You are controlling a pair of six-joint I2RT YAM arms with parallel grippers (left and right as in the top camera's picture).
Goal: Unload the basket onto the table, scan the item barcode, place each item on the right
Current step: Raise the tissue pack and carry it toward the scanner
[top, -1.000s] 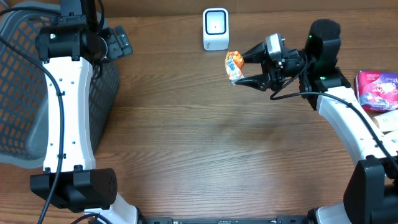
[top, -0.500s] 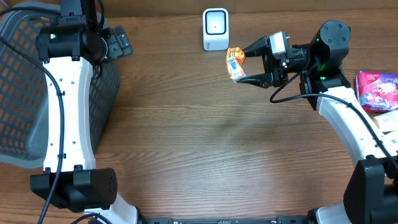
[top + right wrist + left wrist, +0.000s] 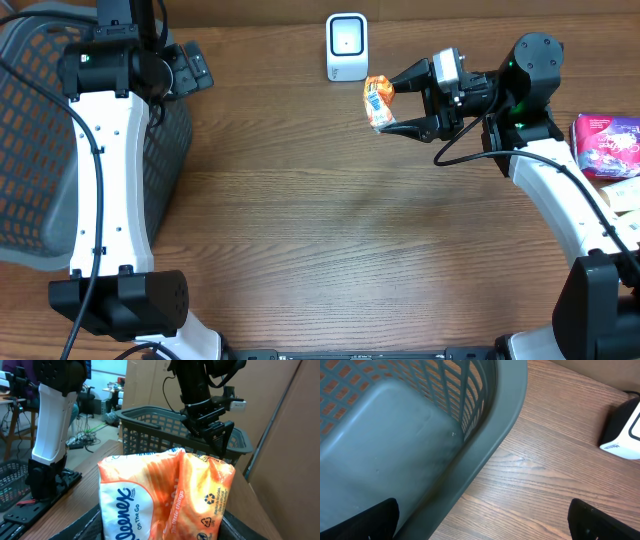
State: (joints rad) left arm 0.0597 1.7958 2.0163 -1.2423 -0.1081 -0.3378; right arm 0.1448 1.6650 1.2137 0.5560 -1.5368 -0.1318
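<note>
Overhead: right tool (image 3: 388, 106) grasping orange Kleenex tissue pack (image 3: 377, 103), pack just right of white scanner (image 3: 347, 45). Left tool (image 3: 192, 68) released, fingers spread wide, well left of scanner.

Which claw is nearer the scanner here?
Right. The right claw, gripping the tissue pack, is just right of the scanner. The left claw hangs open by the basket rim, far to the scanner's left.
</note>
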